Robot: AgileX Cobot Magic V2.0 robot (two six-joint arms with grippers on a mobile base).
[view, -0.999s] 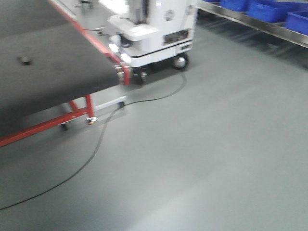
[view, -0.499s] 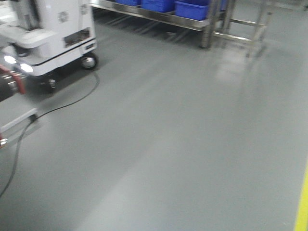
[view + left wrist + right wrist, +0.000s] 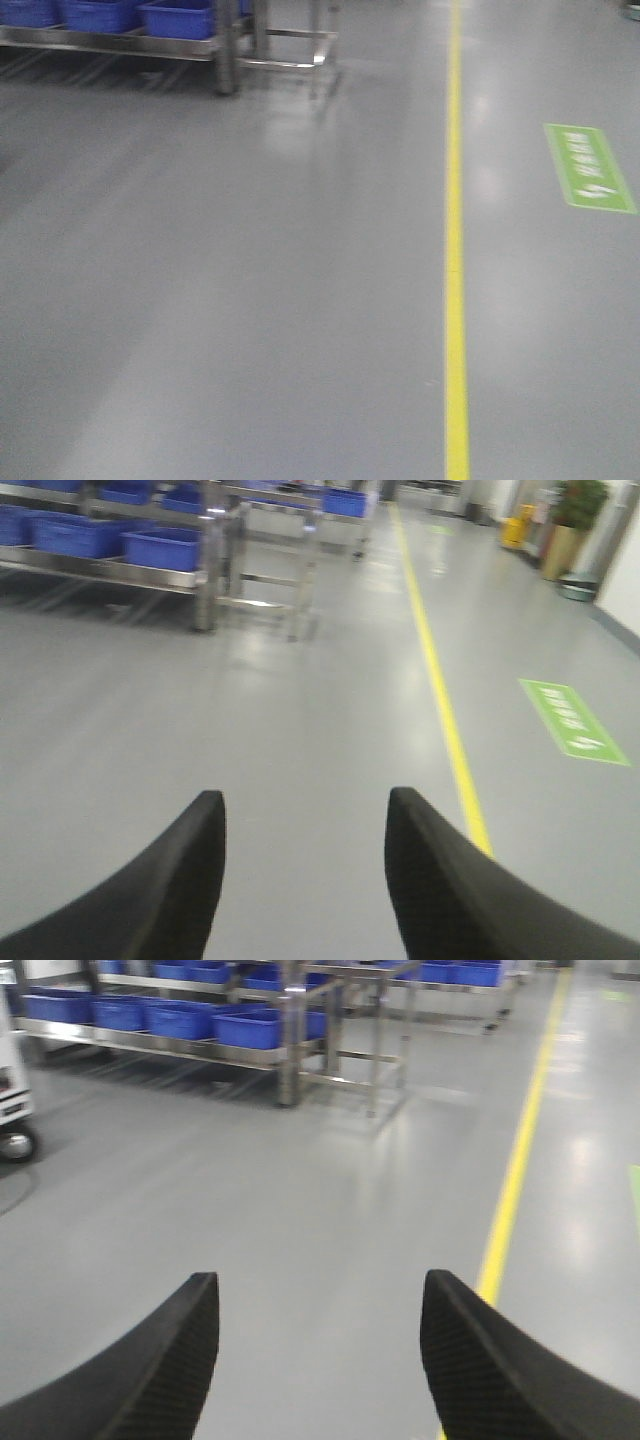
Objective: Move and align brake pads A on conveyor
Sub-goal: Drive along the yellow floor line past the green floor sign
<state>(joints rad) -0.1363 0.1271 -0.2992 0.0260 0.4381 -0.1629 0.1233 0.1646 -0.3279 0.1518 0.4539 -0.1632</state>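
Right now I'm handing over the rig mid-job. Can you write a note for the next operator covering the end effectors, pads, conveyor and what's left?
Left end effector: open, holding nothing.
Right end effector: open, holding nothing.
Pads and conveyor: not in any view. All three cameras face the floor, with a yellow line, a green sign and blue bins on a rack.
Done: cannot tell from these views.
Left: probably turn the base until the conveyor is in view, then check, move and align the pads.
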